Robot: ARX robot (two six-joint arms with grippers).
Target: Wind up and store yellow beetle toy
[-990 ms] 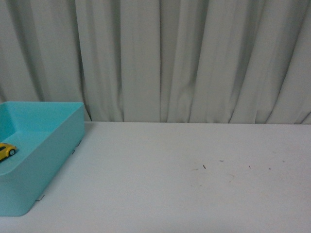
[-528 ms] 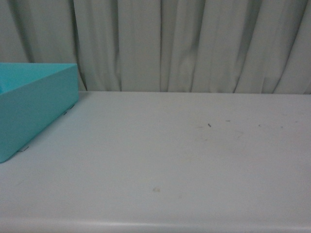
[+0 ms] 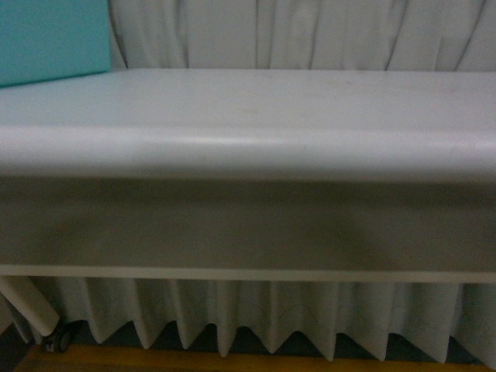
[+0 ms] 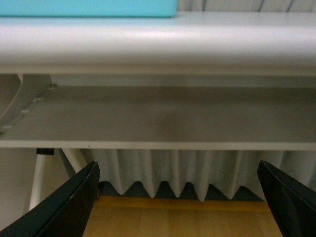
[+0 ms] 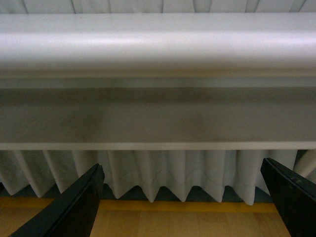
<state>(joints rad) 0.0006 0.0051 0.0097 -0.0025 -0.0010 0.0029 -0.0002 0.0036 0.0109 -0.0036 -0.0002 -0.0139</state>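
Observation:
The yellow beetle toy is out of view in every frame. A turquoise bin (image 3: 50,39) stands on the white table (image 3: 248,147) at the far left; only its outer wall shows, also in the left wrist view (image 4: 89,7). My left gripper (image 4: 180,197) is open and empty, below the table's front edge, facing the space under the table. My right gripper (image 5: 182,200) is open and empty, also below the table edge. Neither arm shows in the front view.
The table's rounded front edge (image 3: 248,155) fills the middle of the front view, with a shelf beneath it. A white pleated curtain (image 3: 256,318) hangs under the table above a wooden floor (image 3: 232,363). A table leg with a caster (image 3: 35,310) stands low at the left.
The front view has dropped from above the tabletop to below its front edge. The bin's inside and the yellow toy in it have gone out of sight.

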